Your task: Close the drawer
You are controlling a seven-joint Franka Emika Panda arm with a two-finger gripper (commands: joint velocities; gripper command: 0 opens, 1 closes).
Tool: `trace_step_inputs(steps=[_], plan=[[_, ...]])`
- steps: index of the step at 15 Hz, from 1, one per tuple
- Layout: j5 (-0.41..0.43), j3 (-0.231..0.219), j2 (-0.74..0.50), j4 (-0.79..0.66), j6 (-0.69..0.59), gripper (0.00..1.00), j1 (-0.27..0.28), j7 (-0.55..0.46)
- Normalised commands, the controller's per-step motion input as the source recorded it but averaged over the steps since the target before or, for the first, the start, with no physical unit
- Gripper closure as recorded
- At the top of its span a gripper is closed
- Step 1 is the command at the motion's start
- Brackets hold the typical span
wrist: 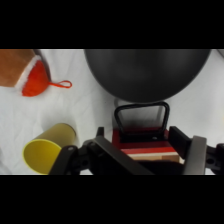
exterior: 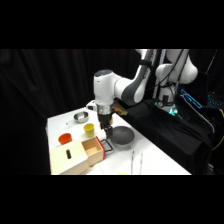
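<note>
Currently the drawer stands pulled out of its pale wooden box on the bench, jaws apart just above its black wire handle; light, stiff, probably free-sliding, best pushed squarely on the front.

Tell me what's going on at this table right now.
A white robot arm has its gripper lowered just in front of the drawer, which is pulled out of its pale wooden box. The black wire handle sits by the fingers. A grey bowl and yellow cup stand close by.
</note>
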Motion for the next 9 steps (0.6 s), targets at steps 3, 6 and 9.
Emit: trace_step_inputs(steps=[3, 6, 9], plan=[[0.034, -0.055, 0.05, -0.09, 0.35, 0.0, 0.045, 0.04], [0.03, -0.08, 0.14, 0.0, 0.36, 0.0, 0.055, 0.05], [0.056, -0.081, 0.13, 0.03, 0.28, 0.0, 0.06, 0.02]])
